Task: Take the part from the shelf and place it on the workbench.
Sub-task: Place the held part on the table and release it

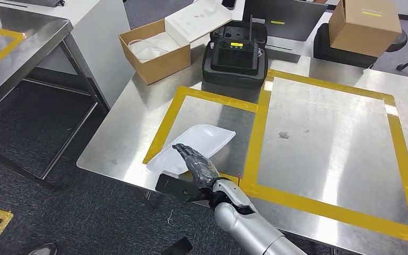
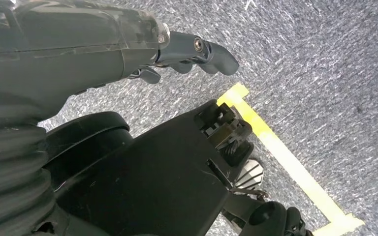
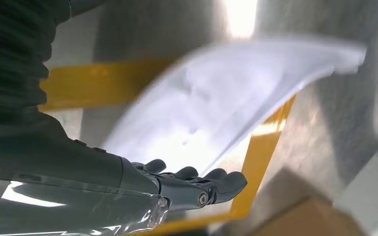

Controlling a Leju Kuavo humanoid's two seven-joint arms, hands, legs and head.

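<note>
Steel-topped surface (image 1: 138, 127), brushed and reflective, marked with two yellow tape rectangles: a large one (image 1: 404, 159) on the right, a smaller one (image 1: 172, 114) on the left. Beyond them, at the far edge: an open brown cardboard box (image 1: 156, 66), a black case holding a controller (image 1: 235, 58), and a closed cardboard box (image 1: 364, 26). The task's thing, a white, shallow, curved plastic part (image 1: 204, 141), sits inside the smaller rectangle at its near corner, one end overhanging the tape toward the surface's edge. Long axis runs diagonally, from the near-left corner up and away to the right. The right robot hand (image 1: 196, 162) is on the part's near end, reaching in from below on the silver arm, palm down, wrist roughly across that axis; the part extends away from it, forward and slightly right. Right wrist view shows dark fingertips (image 3: 216, 177) open at the part's edge, so I judge it released; whether the part already rests flat I cannot tell. The left robot hand (image 2: 187, 54) hangs low over grey carpet, far from the part, fingers open, holding nothing. Release looks done.
</note>
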